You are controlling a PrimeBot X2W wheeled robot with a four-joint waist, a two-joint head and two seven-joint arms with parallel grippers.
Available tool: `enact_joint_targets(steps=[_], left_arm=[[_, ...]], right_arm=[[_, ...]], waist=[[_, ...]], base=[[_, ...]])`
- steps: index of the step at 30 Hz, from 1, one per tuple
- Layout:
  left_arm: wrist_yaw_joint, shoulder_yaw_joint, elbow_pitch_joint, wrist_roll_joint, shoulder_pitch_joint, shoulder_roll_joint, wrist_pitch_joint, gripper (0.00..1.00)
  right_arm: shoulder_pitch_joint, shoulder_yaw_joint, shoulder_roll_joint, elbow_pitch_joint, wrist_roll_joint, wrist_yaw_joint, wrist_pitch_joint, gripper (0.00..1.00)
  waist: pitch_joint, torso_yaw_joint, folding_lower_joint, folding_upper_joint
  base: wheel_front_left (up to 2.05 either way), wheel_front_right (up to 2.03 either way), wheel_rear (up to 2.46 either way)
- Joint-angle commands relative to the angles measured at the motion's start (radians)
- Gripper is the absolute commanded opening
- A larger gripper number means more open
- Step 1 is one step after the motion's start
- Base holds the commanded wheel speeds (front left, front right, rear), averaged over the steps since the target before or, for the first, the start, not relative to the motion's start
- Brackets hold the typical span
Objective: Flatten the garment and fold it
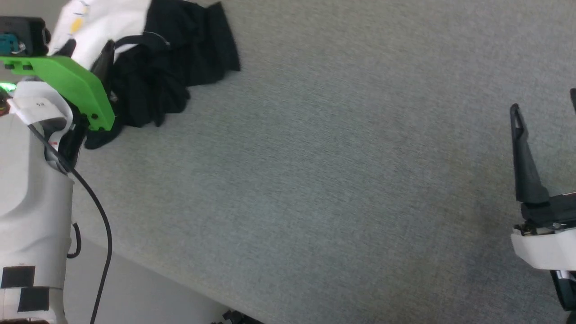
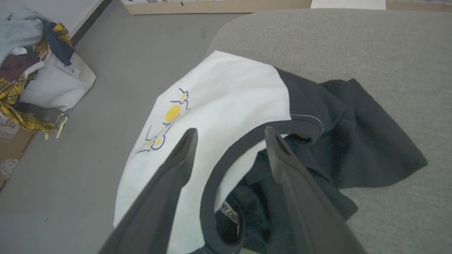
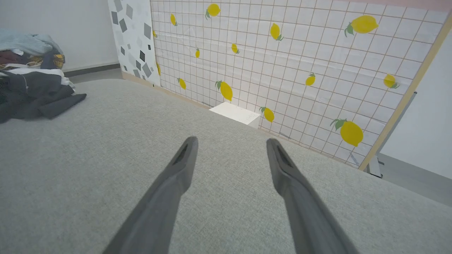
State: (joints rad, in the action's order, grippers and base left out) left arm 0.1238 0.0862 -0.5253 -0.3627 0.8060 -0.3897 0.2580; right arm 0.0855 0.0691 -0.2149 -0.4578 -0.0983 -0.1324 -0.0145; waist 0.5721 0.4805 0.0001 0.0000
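**Item: two spread end effectors, one crumpled garment, grey fabric-topped desk.**

Left end effector [image 2: 231, 130]: both dark fingers [image 2: 176, 165] held wide apart, nothing between them, poised over the neck opening of the garment [image 2: 229, 91]; whether they touch the cloth cannot be told. Garment: bunched in a heap at the far left corner of the desk [image 2: 370, 46], white body with yellow-and-blue line print [image 2: 171, 114] reaching past the rounded corner, black collar trim [image 2: 254, 135] looped open, black sleeves [image 2: 370, 141] rumpled on the desk surface. Right end effector [image 3: 231, 139]: fingers likewise spread and empty, above bare grey desk, well apart from the garment. Beyond: white bag [image 2: 56, 84] stuffed with mixed clothing on the floor [image 2: 123, 53]; lemon-patterned tiled panel [image 3: 282, 70] behind the desk, a small white box [image 3: 236, 113] at its foot.
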Motion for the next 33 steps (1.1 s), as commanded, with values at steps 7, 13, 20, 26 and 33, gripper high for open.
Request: enact_joint_targets(steps=[7,13,20,26,33], left_arm=[[0.006,0.047,-0.093,0.005,-0.006,-0.04,0.023,1.0],[0.006,0.068,-0.155,-0.01,-0.012,-0.037,0.011,0.0],[0.004,0.058,-0.185,-0.01,0.008,-0.097,-0.057,0.0],[-0.028,-0.008,-0.167,-0.031,0.027,-0.162,-0.147,0.0],[-0.037,-0.044,-0.08,-0.035,0.079,-0.236,-0.181,0.0]], right_arm=[[0.006,0.004,-0.016,-0.032,0.017,0.002,0.018,1.0],[0.009,0.002,-0.019,-0.038,0.02,0.002,0.022,1.0],[0.024,-0.01,0.007,-0.001,0.031,0.002,-0.004,1.0],[0.018,-0.015,0.052,0.059,0.039,0.002,-0.054,1.0],[-0.009,-0.006,0.112,0.135,0.046,0.002,-0.116,1.0]], waist=[[0.078,-0.063,-0.0001,0.0],[0.089,-0.071,-0.0001,0.0],[0.031,-0.091,-0.0001,0.0],[-0.069,-0.116,-0.0001,0.0],[-0.202,-0.144,-0.0001,0.0]], base=[[0.0,0.0,0.0],[0.0,0.0,0.0],[0.0,0.0,0.0],[0.0,0.0,0.0],[0.0,0.0,0.0]])
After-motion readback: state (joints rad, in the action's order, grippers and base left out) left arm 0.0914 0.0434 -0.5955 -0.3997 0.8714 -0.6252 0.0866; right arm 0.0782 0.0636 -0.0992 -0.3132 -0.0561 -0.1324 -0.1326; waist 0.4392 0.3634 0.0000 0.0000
